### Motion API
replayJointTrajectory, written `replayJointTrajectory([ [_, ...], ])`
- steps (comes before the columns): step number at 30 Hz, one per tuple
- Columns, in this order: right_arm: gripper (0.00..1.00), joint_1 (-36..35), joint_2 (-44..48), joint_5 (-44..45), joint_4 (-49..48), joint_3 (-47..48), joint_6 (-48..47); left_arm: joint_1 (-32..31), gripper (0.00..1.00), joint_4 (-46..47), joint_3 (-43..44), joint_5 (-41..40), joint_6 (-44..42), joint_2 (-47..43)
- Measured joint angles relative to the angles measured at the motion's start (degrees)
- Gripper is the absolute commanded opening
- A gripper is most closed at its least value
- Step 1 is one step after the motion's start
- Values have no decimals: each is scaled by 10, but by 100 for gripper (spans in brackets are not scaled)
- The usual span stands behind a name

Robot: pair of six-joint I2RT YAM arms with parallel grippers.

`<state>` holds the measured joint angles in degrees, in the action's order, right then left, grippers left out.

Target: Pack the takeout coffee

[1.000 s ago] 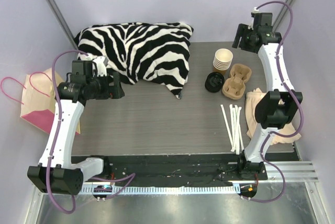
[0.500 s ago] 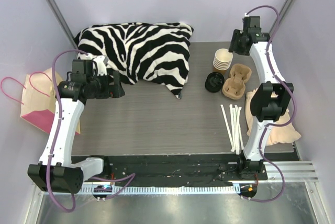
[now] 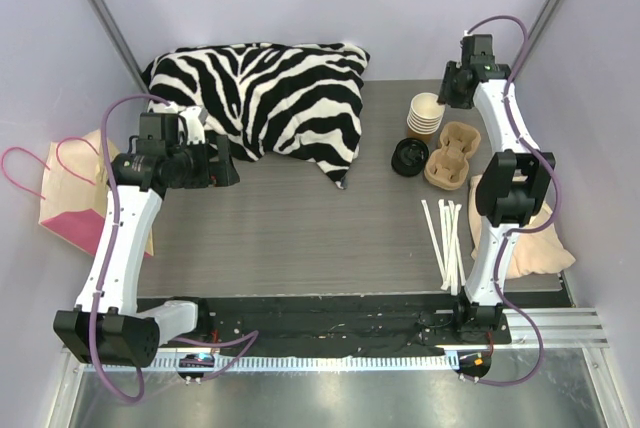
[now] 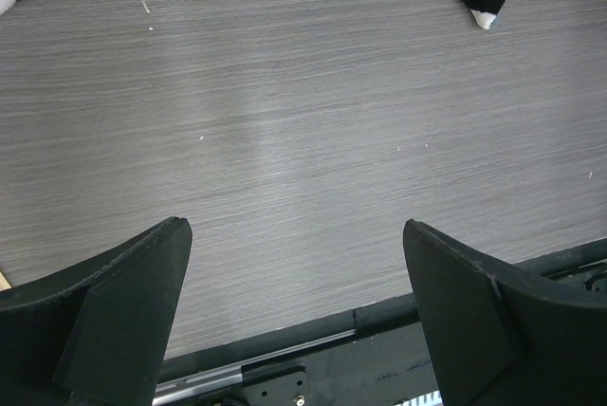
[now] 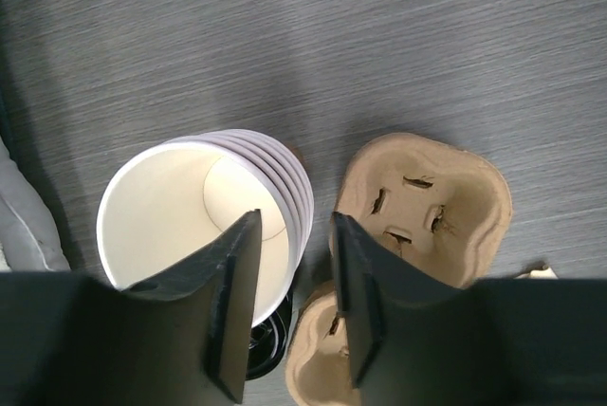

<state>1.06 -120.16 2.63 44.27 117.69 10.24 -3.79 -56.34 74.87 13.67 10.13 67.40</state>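
The lidded brown takeout coffee is not in view in any frame. My right gripper (image 3: 455,86) hangs over the back right of the table, beside a stack of lidless cream-rimmed paper cups (image 3: 427,113). In the right wrist view its jaws (image 5: 294,218) stand narrowly apart and empty, one finger over the stack's (image 5: 180,216) mouth, the other over the gap next to a pulp cup carrier (image 5: 427,202). My left gripper (image 3: 222,170) is wide open and empty above bare table (image 4: 303,121); the left wrist view shows its fingers (image 4: 294,235) far apart.
Loose black lids (image 3: 409,156) lie left of the carrier (image 3: 452,155). White straws (image 3: 445,238) lie at front right, a beige cloth (image 3: 520,233) beyond them. A zebra-striped pillow (image 3: 265,93) fills the back left. A pink and tan paper bag (image 3: 75,198) lies off the left edge.
My right arm has swung left and down, bringing its gripper over the cup stack. The left arm has not moved.
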Motion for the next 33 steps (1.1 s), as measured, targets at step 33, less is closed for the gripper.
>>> replayJointTrajectory([
  [33,1,0,-20,-20,7,19,7,0,100,0,0,1,0,11],
])
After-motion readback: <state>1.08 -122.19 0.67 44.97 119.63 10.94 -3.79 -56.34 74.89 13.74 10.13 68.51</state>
